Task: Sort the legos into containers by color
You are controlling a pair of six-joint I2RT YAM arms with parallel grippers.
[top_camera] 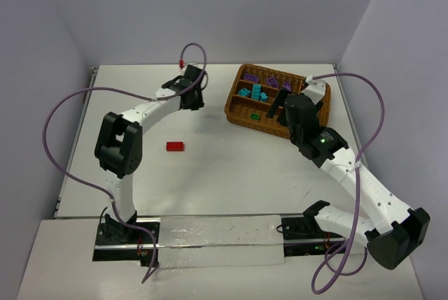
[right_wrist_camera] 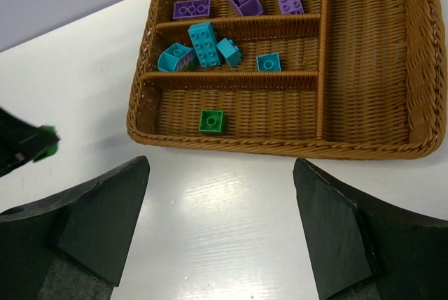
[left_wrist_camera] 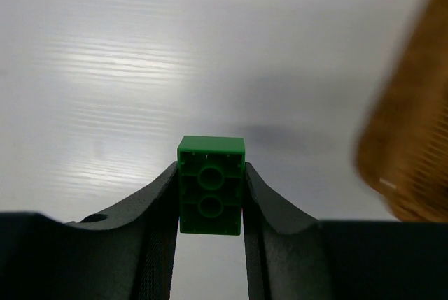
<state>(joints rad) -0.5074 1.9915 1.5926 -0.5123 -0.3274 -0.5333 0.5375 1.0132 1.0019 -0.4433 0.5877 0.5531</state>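
Note:
My left gripper (left_wrist_camera: 210, 202) is shut on a green lego (left_wrist_camera: 211, 184), held above the white table with its underside facing the camera. In the top view the left gripper (top_camera: 194, 98) hangs just left of the wicker tray (top_camera: 238, 112). A red lego (top_camera: 175, 146) lies on the table. The tray's containers hold purple legos (right_wrist_camera: 192, 9) in the far slot, teal legos (right_wrist_camera: 204, 43) in the middle slot and one green lego (right_wrist_camera: 211, 121) in the near slot. My right gripper (right_wrist_camera: 220, 168) stands open and empty high above the tray.
The tray's wide right section (right_wrist_camera: 367, 55) holds nothing. The left arm's purple cable (top_camera: 84, 94) loops over the table's left side. The left gripper with its green lego (right_wrist_camera: 46, 151) shows at the left edge of the right wrist view.

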